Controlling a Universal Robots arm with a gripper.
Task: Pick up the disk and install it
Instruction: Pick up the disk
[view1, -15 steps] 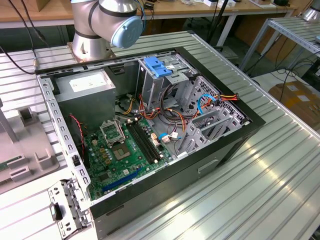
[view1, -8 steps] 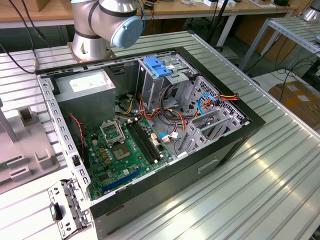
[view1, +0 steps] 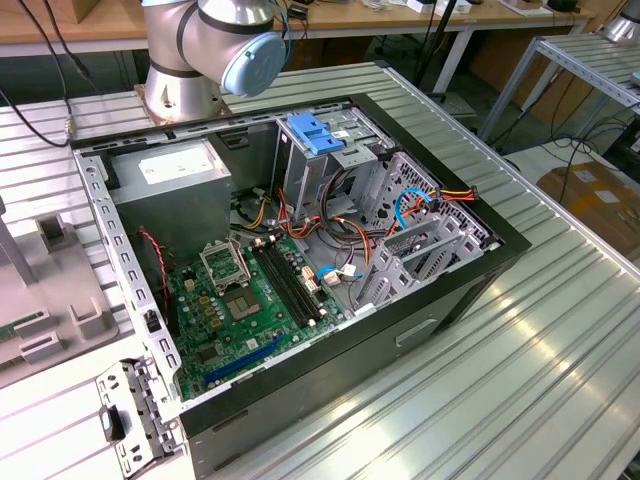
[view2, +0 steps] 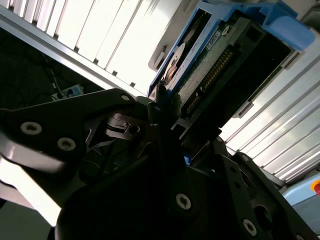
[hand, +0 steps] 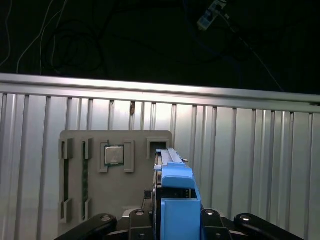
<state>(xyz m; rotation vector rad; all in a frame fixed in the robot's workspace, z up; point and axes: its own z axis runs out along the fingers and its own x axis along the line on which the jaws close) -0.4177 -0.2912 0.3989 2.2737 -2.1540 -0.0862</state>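
Note:
The disk (hand: 175, 197) is a black hard drive in bright blue caddy rails with a blue tab. It stands on edge between my fingers, and my gripper (hand: 175, 222) is shut on it. In the second wrist view the disk (view2: 215, 65) shows its green circuit board and connector row, with my gripper (view2: 172, 127) clamped on its lower end. It hangs above a ribbed metal table, over a grey fixture plate (hand: 75, 165) that carries a processor chip (hand: 114, 155). In the exterior view the open computer case (view1: 300, 240) lies on its side.
Inside the case are a grey power supply box (view1: 170, 185), a green motherboard (view1: 240, 300), a metal drive cage (view1: 345, 165) topped by a pale-blue ribbed clip (view1: 315, 133), and loose cables (view1: 350, 220). The arm's base (view1: 200, 60) stands behind the case. A grey fixture (view1: 55, 300) lies at the exterior view's left.

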